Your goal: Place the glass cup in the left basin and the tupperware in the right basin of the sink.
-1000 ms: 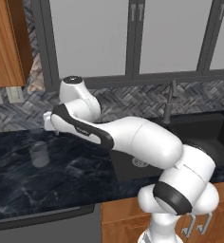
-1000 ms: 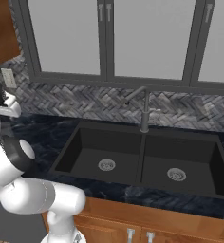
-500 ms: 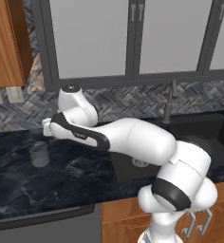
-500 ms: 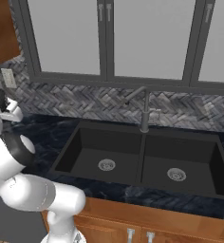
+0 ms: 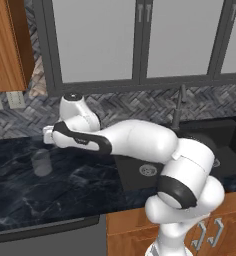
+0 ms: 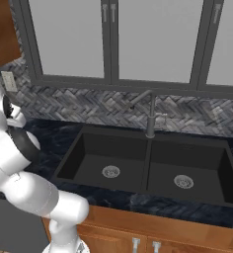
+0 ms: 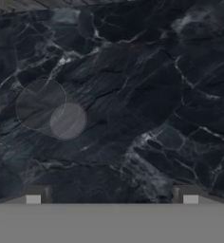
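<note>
The glass cup (image 5: pixel 41 162) stands upright on the dark marble counter, left of the sink (image 5: pixel 140 172). In the hand view I look down into the glass cup (image 7: pixel 50 111), which lies left of centre, ahead of my left fingertip. My gripper (image 7: pixel 111 195) hangs open above the counter with nothing between its fingers. In the left base view the hand (image 5: pixel 49 135) hovers just above and slightly right of the cup. The left basin (image 6: pixel 106 160) and the right basin (image 6: pixel 187 170) both lie bare with silver drains. The tupperware is out of view.
A dark faucet (image 6: pixel 150 116) rises behind the sink's divider. A herringbone backsplash (image 6: pixel 89 106) and windows run along the back. A wooden wall cabinet (image 5: pixel 7 45) hangs at the upper left. The counter's front edge (image 5: pixel 45 225) runs below the cup.
The arm has swung lower and a little left, bringing the hand down closer over the glass cup. The jaws stay wide. The cup has not moved.
</note>
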